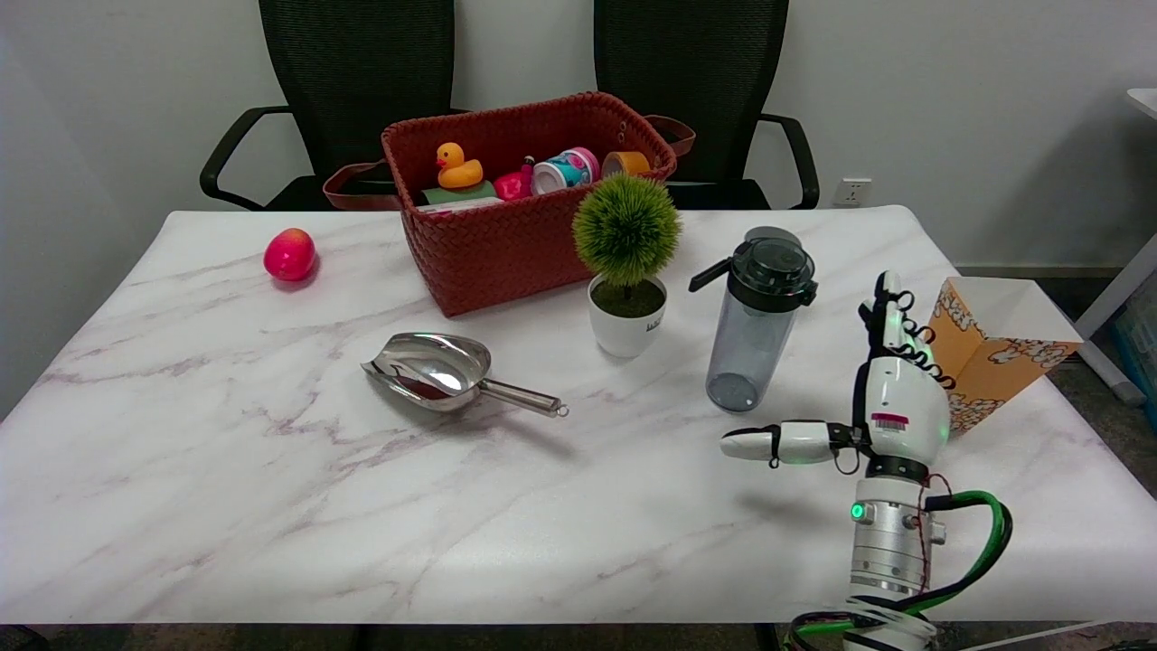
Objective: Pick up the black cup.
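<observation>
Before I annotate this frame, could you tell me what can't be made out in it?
- Head view: the basket wall hides the lower parts of its contents.
- The right hand covers part of the popcorn box.
- The print on the white pot is too small to read.

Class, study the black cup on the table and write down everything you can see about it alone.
The black cup is a tall bottle-like tumbler with a smoky, see-through body that looks like plastic, a black screw-on lid and a black loop sticking out to the picture's left. It stands upright on the marble table, lid closed, apparently empty. The potted plant stands just beside it; the right hand, open, is near but not touching. Only the table touches it.
</observation>
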Robot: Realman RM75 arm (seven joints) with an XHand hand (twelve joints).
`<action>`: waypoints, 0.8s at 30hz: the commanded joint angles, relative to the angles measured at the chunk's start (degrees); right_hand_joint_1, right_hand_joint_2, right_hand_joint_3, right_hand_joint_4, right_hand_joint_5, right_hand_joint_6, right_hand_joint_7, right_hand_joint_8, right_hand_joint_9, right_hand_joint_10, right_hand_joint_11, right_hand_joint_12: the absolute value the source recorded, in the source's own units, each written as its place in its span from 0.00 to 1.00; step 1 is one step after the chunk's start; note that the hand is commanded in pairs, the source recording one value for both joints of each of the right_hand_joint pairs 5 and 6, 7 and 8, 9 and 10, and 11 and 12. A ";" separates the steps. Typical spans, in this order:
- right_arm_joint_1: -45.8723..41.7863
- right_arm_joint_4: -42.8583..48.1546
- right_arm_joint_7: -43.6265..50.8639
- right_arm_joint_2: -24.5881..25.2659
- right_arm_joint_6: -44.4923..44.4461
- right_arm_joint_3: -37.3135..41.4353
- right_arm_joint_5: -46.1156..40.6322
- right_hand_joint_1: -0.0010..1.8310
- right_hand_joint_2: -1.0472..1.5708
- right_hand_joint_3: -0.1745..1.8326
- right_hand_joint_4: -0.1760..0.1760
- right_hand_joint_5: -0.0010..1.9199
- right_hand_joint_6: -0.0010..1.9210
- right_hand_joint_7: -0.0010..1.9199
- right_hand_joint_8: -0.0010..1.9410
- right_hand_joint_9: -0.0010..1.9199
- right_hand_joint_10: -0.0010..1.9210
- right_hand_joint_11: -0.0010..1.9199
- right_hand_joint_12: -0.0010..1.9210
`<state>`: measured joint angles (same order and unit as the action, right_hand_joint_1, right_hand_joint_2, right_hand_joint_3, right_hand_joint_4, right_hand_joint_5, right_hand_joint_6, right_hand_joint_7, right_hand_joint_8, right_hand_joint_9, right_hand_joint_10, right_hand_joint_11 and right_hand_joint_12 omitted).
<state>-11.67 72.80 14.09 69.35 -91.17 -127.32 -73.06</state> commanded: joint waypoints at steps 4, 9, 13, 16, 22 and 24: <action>0.34 3.61 -6.07 0.46 -0.54 -1.48 1.33 0.48 0.36 0.02 0.50 0.00 0.00 0.15 0.15 0.17 0.17 0.13 0.13; 0.28 3.53 -8.56 0.53 -0.75 -1.48 0.96 0.46 0.36 0.00 0.50 0.00 0.00 0.13 0.13 0.12 0.12 0.05 0.05; 0.27 4.44 -8.64 0.53 -0.52 -1.50 -0.70 0.45 0.35 0.00 0.50 0.00 0.00 0.11 0.11 0.11 0.11 0.03 0.03; 0.29 5.05 -9.88 0.61 -0.44 -1.56 -1.69 0.43 0.35 0.00 0.50 0.00 0.00 0.10 0.10 0.09 0.09 0.02 0.02; 0.92 4.59 -16.25 0.61 -0.14 -1.56 -3.21 0.41 0.35 0.00 0.50 0.00 0.00 0.10 0.10 0.07 0.07 0.01 0.01; 1.06 4.38 -17.47 0.61 0.66 -1.39 -3.74 0.41 0.35 0.00 0.50 0.00 0.00 0.09 0.09 0.07 0.07 0.01 0.01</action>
<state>-11.35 76.53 6.21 69.81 -91.73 -128.63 -73.41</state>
